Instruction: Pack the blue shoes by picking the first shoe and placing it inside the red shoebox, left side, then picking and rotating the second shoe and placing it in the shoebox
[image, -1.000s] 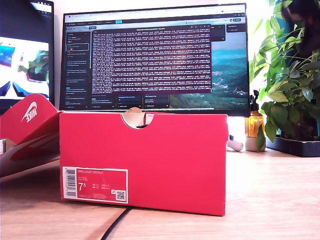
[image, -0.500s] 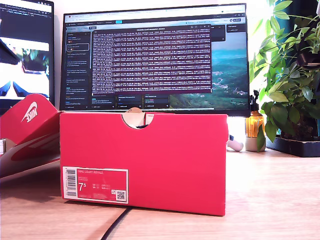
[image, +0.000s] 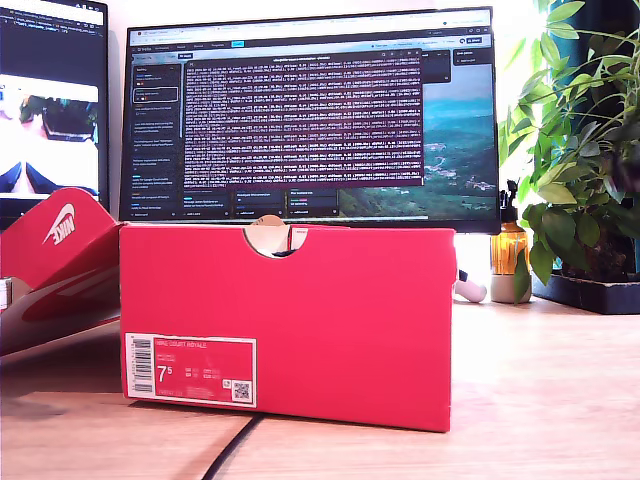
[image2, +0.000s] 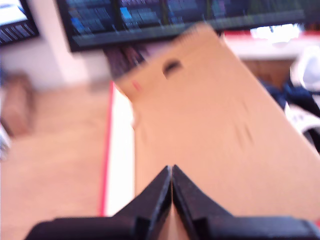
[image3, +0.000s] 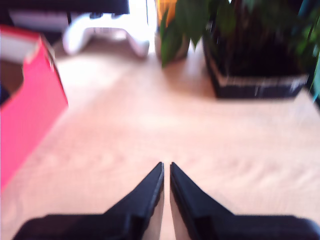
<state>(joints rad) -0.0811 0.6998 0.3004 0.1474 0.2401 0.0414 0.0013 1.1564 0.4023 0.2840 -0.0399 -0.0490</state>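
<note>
One red shoebox (image: 340, 310), two claws — both closed

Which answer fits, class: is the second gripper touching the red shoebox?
Apart. In the second wrist view, my second gripper hangs over bare table, with wood showing between it and the red shoebox.

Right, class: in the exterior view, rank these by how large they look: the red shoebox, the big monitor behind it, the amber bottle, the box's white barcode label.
1. Big monitor and red shoebox: similar in apparent area; the box is nearer the camera, so unranked.
2. White barcode label.
3. Amber bottle, only slightly smaller-looking.
</note>
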